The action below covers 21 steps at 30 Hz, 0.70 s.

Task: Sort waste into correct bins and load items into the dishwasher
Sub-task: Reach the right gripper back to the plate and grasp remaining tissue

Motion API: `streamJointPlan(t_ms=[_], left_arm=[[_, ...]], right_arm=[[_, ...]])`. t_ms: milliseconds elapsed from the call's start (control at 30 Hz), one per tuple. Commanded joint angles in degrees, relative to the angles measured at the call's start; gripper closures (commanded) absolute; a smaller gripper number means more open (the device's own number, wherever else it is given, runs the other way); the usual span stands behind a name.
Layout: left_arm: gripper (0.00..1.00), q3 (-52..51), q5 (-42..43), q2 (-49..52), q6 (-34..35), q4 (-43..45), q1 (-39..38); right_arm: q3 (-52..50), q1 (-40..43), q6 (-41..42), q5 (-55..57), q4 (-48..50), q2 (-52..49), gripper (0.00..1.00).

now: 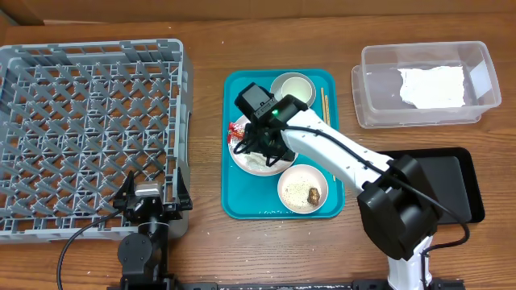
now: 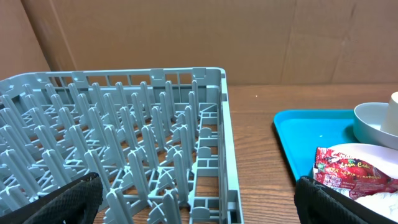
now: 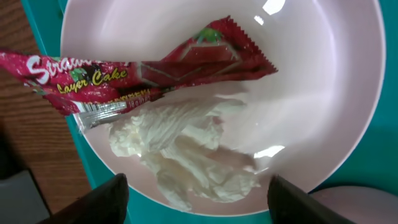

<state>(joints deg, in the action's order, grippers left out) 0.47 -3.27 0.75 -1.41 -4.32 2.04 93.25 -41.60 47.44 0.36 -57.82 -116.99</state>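
1. Crumpled white napkin (image 3: 180, 149) lies in the large white plate (image 3: 323, 81). Its upper edge touches a red-and-white snack wrapper (image 3: 155, 71) printed "Layer Cake". One end of the wrapper pokes out past the plate's rim.
2. Right gripper (image 3: 196, 190) hovers directly over the napkin, jaws spread wide to either side of it and holding nothing.
3. The plate sits in the middle of a flat teal tray (image 1: 234, 201). A small white bowl (image 1: 292, 87) stands on the tray's far side. A second bowl (image 1: 302, 189) on the near side holds a small brown food lump (image 1: 313, 193).
4. Wooden chopsticks (image 1: 324, 105) lie side by side along the tray's right edge, just beside the far bowl.
5. To the right of the tray, a clear plastic tub (image 1: 375, 97) stands at the far side of the table with a piece of white paper (image 1: 433, 85) inside. A glossy black tray (image 1: 455, 173) lies nearer, partly hidden behind the right arm.
6. The grey dish rack (image 1: 93, 50) fills the table's left side, just beside the teal tray.
7. Left gripper (image 2: 199, 193) is parked at the rack's near right corner, jaws wide apart and holding nothing.
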Motion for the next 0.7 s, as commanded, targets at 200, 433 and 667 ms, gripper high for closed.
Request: streamJointPlan(t_ms=[200,433,667], left_arm=[[0.0,-0.17,0.11,-0.48,0.76,0.09,0.52],[0.0,-0.17,0.11,-0.48,0.76,0.09,0.52],[0.0,-0.17,0.11,-0.48,0.76,0.09,0.52]], right_arm=[[-0.02,-4.42,2.56,0.79,0.44,-3.98,0.37],[-1.29,-4.52,2.47,1.95,1.86,-4.26,0.41],[-2.71,-4.39,2.51,2.1,3.34,-4.2,0.96]])
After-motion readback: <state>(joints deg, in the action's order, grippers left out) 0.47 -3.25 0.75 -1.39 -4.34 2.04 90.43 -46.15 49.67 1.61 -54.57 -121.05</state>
